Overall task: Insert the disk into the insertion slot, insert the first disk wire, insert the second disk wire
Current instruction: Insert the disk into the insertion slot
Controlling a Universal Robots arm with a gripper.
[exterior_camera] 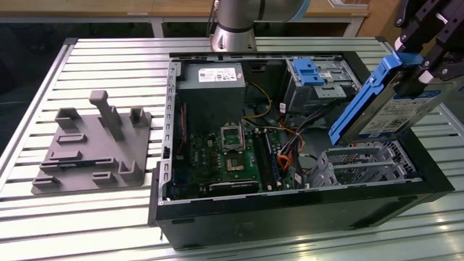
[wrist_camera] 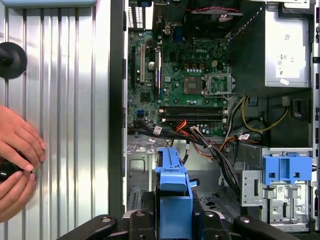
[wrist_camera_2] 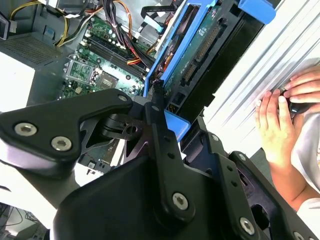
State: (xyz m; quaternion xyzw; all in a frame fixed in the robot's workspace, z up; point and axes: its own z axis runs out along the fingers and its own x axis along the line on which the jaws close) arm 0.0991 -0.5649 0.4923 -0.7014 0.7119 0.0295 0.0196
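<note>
The hand (exterior_camera: 424, 62) was clamped on the top end of the disk (exterior_camera: 384, 111), holding it steeply tilted at the exterior view's upper right. The disk hung above the insertion slot (exterior_camera: 366, 163) in the open case (exterior_camera: 290, 209), not yet touching it. Gripping that end probably kept the lower edge free to enter.

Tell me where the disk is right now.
In the exterior view, the disk hangs tilted in the gripper at the exterior view's right, above the insertion slot, not inside it.
</note>
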